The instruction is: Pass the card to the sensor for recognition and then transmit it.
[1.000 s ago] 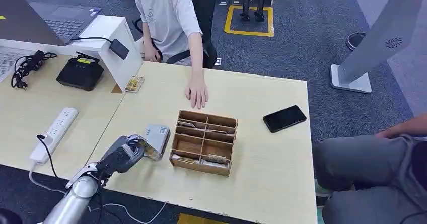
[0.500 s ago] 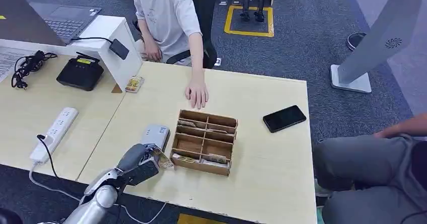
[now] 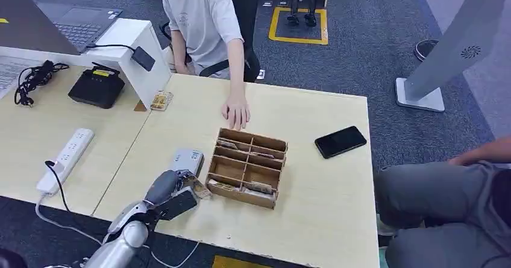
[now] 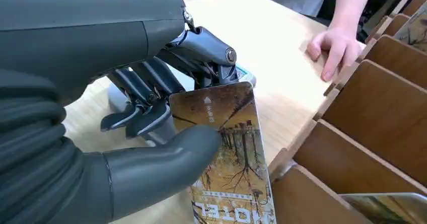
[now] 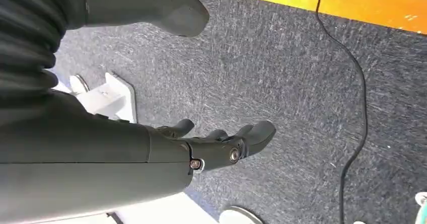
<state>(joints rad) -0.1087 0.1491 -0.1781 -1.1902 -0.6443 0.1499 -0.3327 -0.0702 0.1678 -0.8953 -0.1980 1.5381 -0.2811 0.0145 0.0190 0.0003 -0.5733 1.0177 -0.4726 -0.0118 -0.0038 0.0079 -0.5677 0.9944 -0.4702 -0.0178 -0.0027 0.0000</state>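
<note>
Currently: card pinched in left robot hand, right beside the sensor

Landmark = wooden divider box, sitting mid-bench.

- Left robot hand: at the bench's near edge, just off the box's near-left corner. Grasping the card between thumb and fingers. Card stands roughly on edge, print reads "HOTEL", tree artwork on the face. In the wrist view it sits just beside the box's outer wall, touching or not I can't tell.
- Right robot hand: hanging over dark carpet, nothing in it, fingers loosely apart.
- Sensor: small grey unit flat on the bench, just left of the box, directly behind the left robot hand.
- Box compartments hold a few more cards, lying along the near row and far-left cells.
- Black phone: right of the box, well apart from it.
- Person's hand: flat on the bench just beyond the box's far edge.
- White power strip far left of the box; black router-like device further back left.
</note>
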